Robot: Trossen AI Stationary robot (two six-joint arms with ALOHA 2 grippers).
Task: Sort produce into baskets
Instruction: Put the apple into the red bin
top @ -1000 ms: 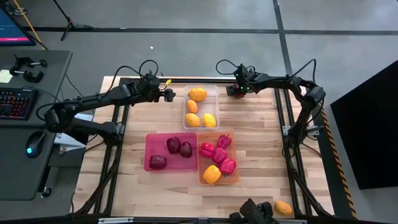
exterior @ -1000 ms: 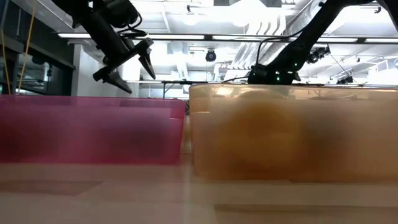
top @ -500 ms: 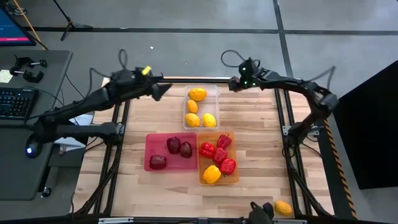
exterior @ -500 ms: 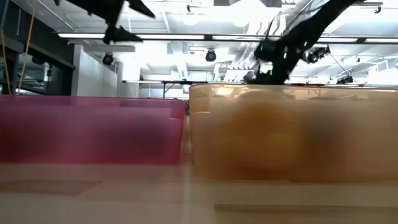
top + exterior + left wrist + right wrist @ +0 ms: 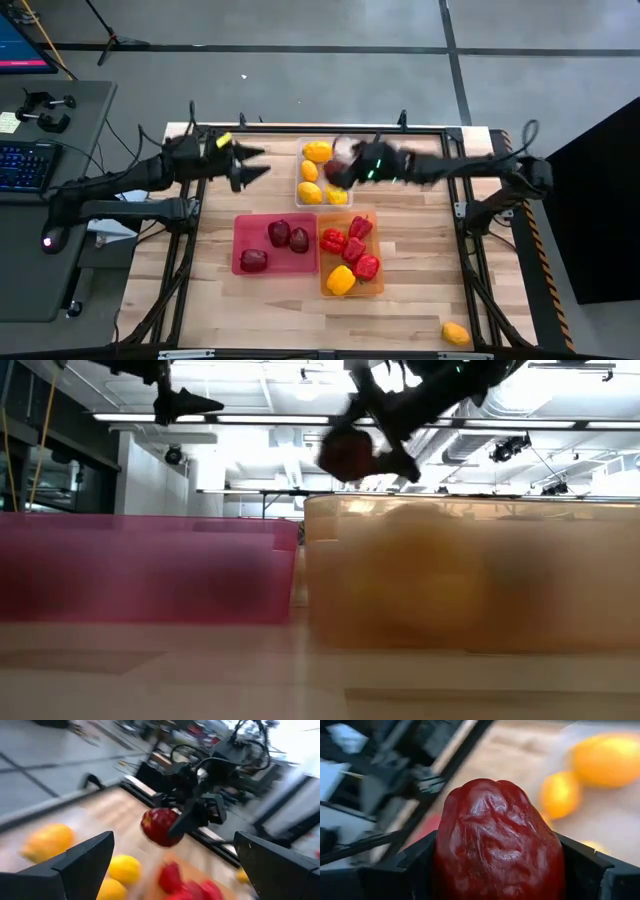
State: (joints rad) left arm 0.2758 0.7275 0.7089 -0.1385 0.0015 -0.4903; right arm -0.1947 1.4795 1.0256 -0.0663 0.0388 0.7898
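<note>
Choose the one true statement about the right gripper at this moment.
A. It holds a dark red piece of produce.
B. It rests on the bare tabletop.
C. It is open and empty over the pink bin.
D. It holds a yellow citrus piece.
A: the right gripper is clamped on a dark red piece, carried in the air above the clear bin.

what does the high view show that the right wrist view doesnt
Only the high view shows all three bins: the clear bin, the pink bin with three maroon pieces, and the orange bin of peppers, plus the open left gripper and a stray yellow piece at the table's near edge. Only the right wrist view shows the wrinkled maroon piece close up, clamped between the fingers. Both show the right gripper carrying it near the yellow-orange citrus.
</note>
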